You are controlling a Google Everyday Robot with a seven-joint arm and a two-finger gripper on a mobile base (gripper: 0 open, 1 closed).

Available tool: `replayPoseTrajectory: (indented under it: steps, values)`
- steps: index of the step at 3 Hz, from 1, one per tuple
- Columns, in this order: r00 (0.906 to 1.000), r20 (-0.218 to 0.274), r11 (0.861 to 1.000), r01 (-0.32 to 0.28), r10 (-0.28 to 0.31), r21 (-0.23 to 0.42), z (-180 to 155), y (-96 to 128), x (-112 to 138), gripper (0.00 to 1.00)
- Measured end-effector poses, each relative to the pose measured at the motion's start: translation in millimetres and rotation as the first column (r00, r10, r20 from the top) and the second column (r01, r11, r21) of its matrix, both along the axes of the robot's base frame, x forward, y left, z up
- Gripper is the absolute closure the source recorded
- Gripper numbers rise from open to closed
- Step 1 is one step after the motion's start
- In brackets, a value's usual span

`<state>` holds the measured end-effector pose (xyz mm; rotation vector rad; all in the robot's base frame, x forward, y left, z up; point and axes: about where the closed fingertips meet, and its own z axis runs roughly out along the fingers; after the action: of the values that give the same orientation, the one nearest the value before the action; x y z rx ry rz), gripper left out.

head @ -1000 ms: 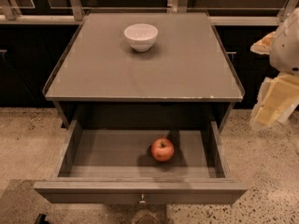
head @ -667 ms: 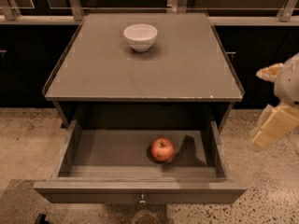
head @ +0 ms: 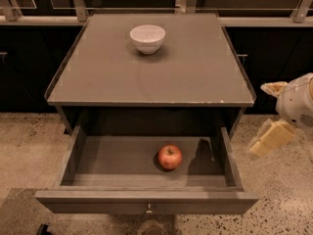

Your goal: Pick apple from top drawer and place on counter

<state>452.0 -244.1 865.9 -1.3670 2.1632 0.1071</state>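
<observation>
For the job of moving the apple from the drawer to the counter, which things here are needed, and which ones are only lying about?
Needed: apple in the open top drawer; counter; pincer, open, right of the drawer.
Lying about: white bowl on the counter.

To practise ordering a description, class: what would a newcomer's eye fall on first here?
The small round red apple lying alone inside the pulled-out grey-brown wooden top drawer stands out first. Next comes the white bowl at the back of the flat grey-brown counter. At the right edge, beside the drawer, hangs the robot's pale gripper, open and holding nothing.
</observation>
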Motion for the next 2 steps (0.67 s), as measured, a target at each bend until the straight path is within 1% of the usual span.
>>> replayPoseTrajectory:
  steps: [1, 2]
  values:
    - [0.9994, -0.02, 0.998, 0.028, -0.027, 0.05, -16, 0, -6, 0.0]
    - [0.9969, -0.067, 0.988, 0.051, -0.041, 0.143, -63, 22, 1, 0.0]
